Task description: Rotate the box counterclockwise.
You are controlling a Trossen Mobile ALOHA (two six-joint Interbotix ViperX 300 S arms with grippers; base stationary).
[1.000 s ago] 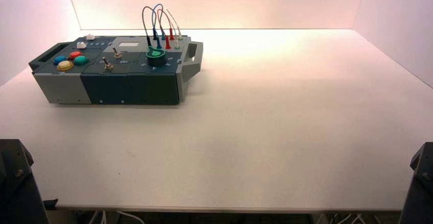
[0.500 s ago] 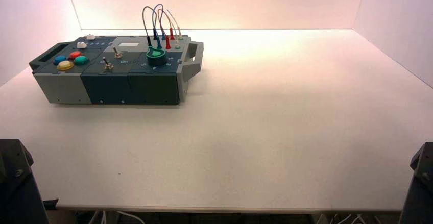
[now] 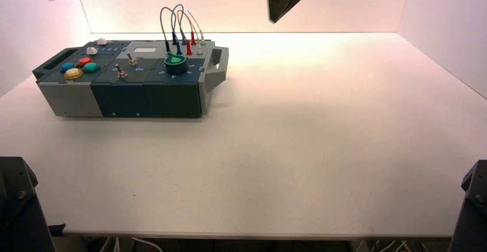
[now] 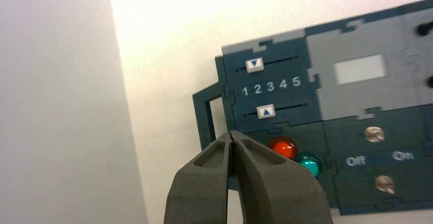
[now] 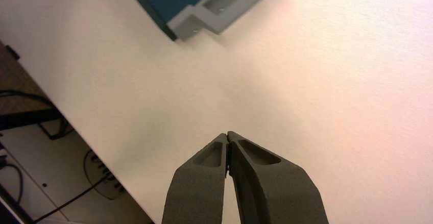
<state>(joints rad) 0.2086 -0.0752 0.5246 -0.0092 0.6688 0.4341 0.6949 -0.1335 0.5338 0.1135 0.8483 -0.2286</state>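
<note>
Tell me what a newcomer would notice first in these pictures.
The long teal-and-grey box at the table's far left, with looped wires arching above its right end. Near its left end, the red button glows beside a teal one. Both arms hang high, the left end effector and right end effector pinched shut on nothing.

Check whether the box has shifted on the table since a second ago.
No. The box sits where it was, same angle to the table's left edge.

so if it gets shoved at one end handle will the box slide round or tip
The box is long, low and flat-sided, so it would likely slide and pivot rather than tip. It looks rigid and fairly heavy. The looped wires on top seem floppy and may snag. Both hands are shut and clear of it.
</note>
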